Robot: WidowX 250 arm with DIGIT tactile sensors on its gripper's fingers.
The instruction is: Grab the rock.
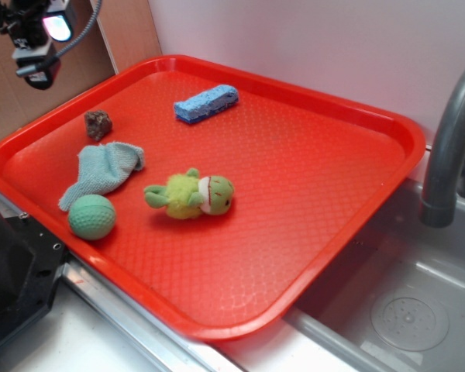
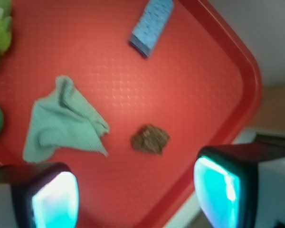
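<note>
The rock (image 1: 98,124) (image 2: 150,138) is a small, lumpy brown-grey stone lying on the red tray (image 1: 318,194) near its far left corner. My gripper (image 2: 137,192) hangs well above the tray's left edge, and the rock lies on the tray far below the gap between the jaws. The jaws stand wide apart with nothing between them, and their glowing cyan pads (image 2: 54,199) face inward. In the exterior view only part of the gripper (image 1: 37,35) shows at the top left, above and left of the rock.
A pale green cloth (image 1: 101,172) (image 2: 64,121) lies just in front of the rock. A green dimpled ball (image 1: 91,216), a yellow-green plush toy (image 1: 192,194) and a blue sponge (image 1: 206,102) (image 2: 152,24) also lie on the tray. A grey faucet (image 1: 449,147) and sink (image 1: 395,310) are at right.
</note>
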